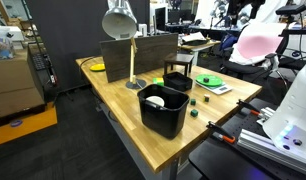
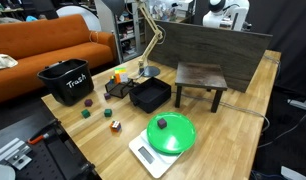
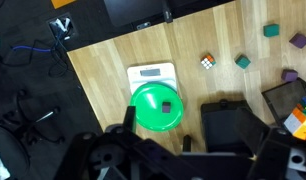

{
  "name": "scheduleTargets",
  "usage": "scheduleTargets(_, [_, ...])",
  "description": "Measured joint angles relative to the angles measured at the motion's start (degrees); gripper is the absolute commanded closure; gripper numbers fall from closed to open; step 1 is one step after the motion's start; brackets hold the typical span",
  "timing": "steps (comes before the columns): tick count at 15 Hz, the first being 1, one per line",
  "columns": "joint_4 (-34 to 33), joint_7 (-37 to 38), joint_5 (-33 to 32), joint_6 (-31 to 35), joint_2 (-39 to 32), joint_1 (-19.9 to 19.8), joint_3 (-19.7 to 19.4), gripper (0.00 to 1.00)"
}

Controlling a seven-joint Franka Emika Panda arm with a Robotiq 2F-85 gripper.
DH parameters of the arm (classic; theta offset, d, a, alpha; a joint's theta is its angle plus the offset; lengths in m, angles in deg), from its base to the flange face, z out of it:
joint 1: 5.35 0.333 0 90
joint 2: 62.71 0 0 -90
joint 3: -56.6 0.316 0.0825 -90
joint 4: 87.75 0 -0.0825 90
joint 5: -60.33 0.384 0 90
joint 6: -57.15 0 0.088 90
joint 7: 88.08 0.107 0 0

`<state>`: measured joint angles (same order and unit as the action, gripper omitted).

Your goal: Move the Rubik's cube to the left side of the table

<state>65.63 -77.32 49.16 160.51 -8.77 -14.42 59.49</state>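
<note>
The Rubik's cube (image 3: 208,62) lies on the light-wood table (image 3: 98,70), to the right of a white scale in the wrist view. In an exterior view the Rubik's cube (image 2: 115,125) sits near the table's (image 2: 228,135) front edge, to the left of a black tray and the scale. My gripper (image 3: 158,137) is a dark blurred shape at the bottom of the wrist view, high above the table. Its fingers stand apart with nothing between them. It is well clear of the cube and shows at the top of an exterior view.
A green plate (image 3: 153,112) with a small dark cube on it rests on the white scale (image 3: 153,73). Around them are a black stool (image 2: 201,78), a black tray (image 2: 150,95), a black bin (image 2: 65,82), a desk lamp (image 1: 120,20), a dark board (image 2: 218,45) and several small coloured blocks (image 3: 242,62).
</note>
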Motion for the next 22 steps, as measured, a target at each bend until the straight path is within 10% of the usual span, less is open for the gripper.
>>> scheduleTargets(22, [-0.09,-0.54,0.03,6.47,-10.89,3.58,-0.04,0.00])
